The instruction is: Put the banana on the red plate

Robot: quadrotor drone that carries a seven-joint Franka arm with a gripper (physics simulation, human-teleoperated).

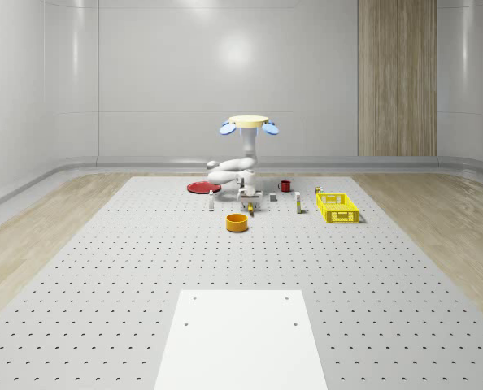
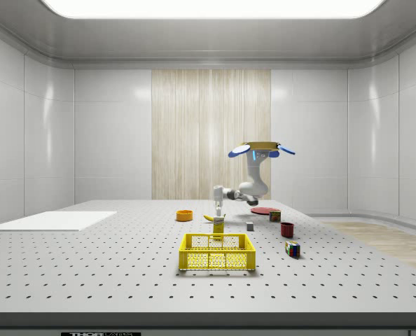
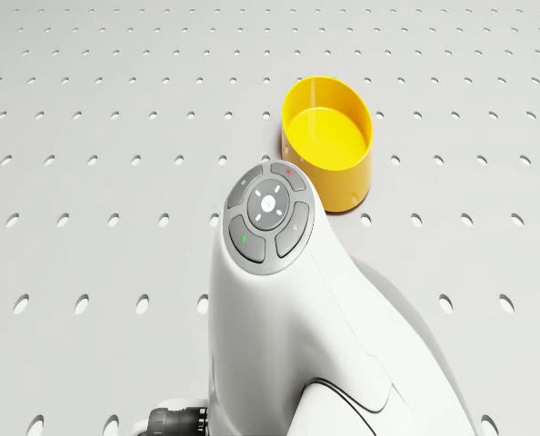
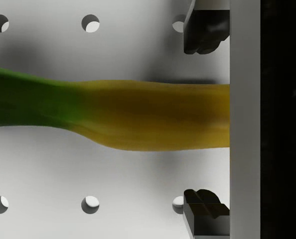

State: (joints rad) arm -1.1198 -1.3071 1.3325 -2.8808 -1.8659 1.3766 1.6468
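Observation:
The banana [image 4: 138, 114], yellow with a green stem end, lies flat on the perforated table and runs crosswise between my fingertips [image 4: 203, 30]. My gripper [image 4: 204, 119] is open and straddles it, with a gap on each side. In the side view the gripper [image 2: 218, 207] hangs just above the banana [image 2: 209, 218]. The red plate [image 1: 202, 188] lies on the table behind, toward the whole-scene view's left. The drone [image 1: 249, 123] hovers above the table near the plate, its arm bent down and forward to the banana.
An orange bowl [image 1: 237, 222] stands just in front of the gripper, the same bowl [image 3: 329, 141] the drone view shows past the arm. A yellow basket [image 1: 337, 207], a red mug [image 1: 285, 186] and a small bottle stand toward the whole-scene view's right. A white panel [image 1: 241, 337] lies near the front.

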